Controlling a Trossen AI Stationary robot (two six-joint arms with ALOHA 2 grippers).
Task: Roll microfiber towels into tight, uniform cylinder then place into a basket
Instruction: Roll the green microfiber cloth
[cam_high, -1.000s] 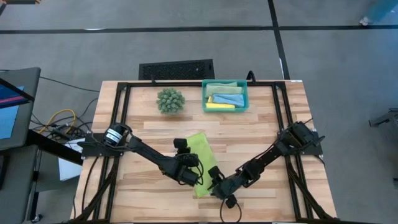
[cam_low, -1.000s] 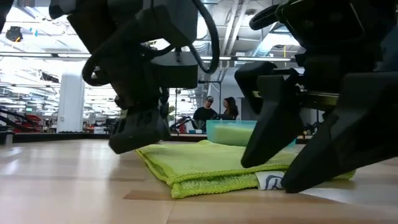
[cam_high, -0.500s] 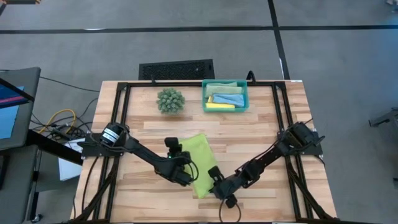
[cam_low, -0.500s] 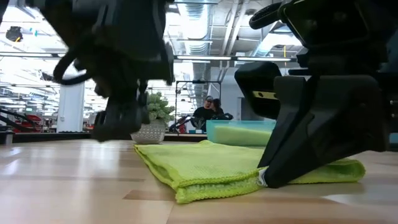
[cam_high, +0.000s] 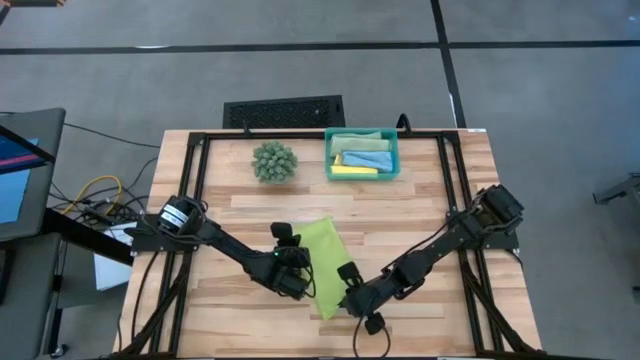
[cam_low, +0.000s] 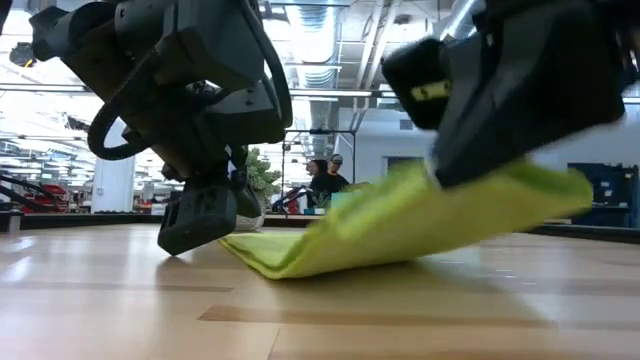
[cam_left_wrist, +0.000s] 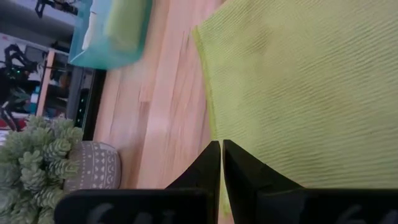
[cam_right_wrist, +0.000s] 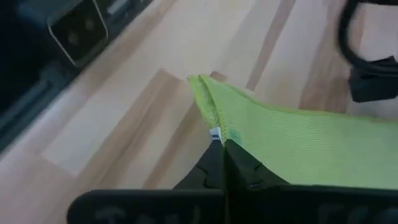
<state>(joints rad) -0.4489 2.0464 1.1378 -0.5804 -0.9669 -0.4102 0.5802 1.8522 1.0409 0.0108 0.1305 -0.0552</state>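
A lime green microfiber towel (cam_high: 320, 255), folded into a long strip, lies near the table's middle with its far end on the wood. My right gripper (cam_high: 345, 298) is shut on its near end and holds that end up off the table (cam_low: 480, 200). My left gripper (cam_high: 300, 285) is shut, with its fingertips (cam_left_wrist: 221, 149) low at the towel's left edge. The teal basket (cam_high: 329, 155) stands at the far edge with other rolled towels in it: green, blue and yellow. My right gripper pinches the towel's near corner (cam_right_wrist: 214, 127), by the small white tag, between its two fingers. It comes slanting down from the table's right near side. Two layers show at the corner. The near end is lifted and the towel slopes down to its far end (cam_low: 260, 255) on the table. My left gripper's shut fingertips (cam_low: 200, 235) stand down by the towel's left edge; I cannot tell whether they touch the cloth or the wood.
A spiky green plant ball (cam_high: 274, 161) in a grey pot stands left of the basket. A black slotted grille (cam_high: 284, 110) lies beyond the table's far edge. Bare wood lies left and right of the towel. People stand far off in the room (cam_low: 325, 180).
My right gripper has shut on the towel's near corner and risen, lifting that end clear while the far end stays on the table. My left gripper has come off the towel toward the table's left edge and sunk beside the towel's left edge.
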